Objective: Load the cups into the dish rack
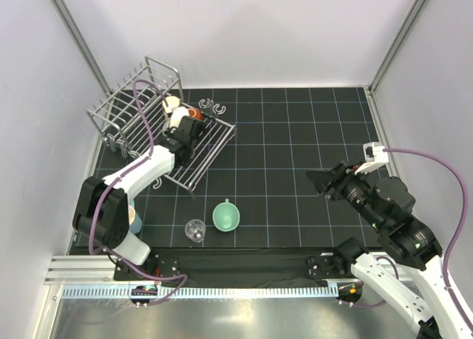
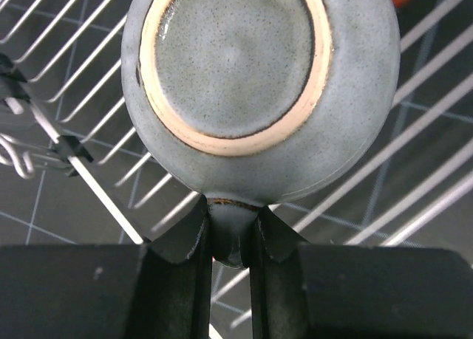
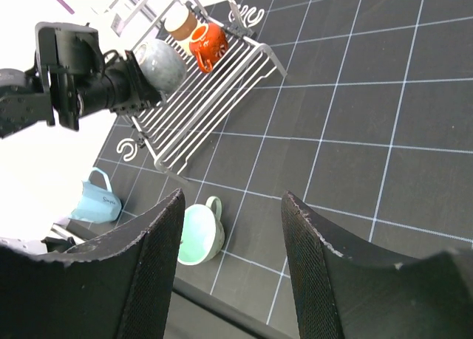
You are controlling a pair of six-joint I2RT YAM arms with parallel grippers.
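Note:
My left gripper (image 2: 231, 228) is shut on the handle of a grey mug (image 2: 244, 80), whose underside faces the wrist camera. It hangs just over the flat bars of the silver dish rack (image 1: 129, 114). An orange-red cup (image 1: 194, 114) and a beige cup (image 1: 171, 103) lie on those bars just beyond the mug. On the black mat stand a mint green cup (image 1: 226, 216) and a clear glass (image 1: 195, 230). A light blue cup (image 3: 96, 202) sits by the left arm's base. My right gripper (image 1: 324, 182) hovers open and empty at the right, well away from the cups.
Small grey C-shaped clips (image 1: 211, 105) lie behind the rack, and another clip (image 3: 127, 148) lies at its near corner. White walls close the mat on three sides. The left arm (image 1: 140, 169) reaches over the mat's left side to the rack.

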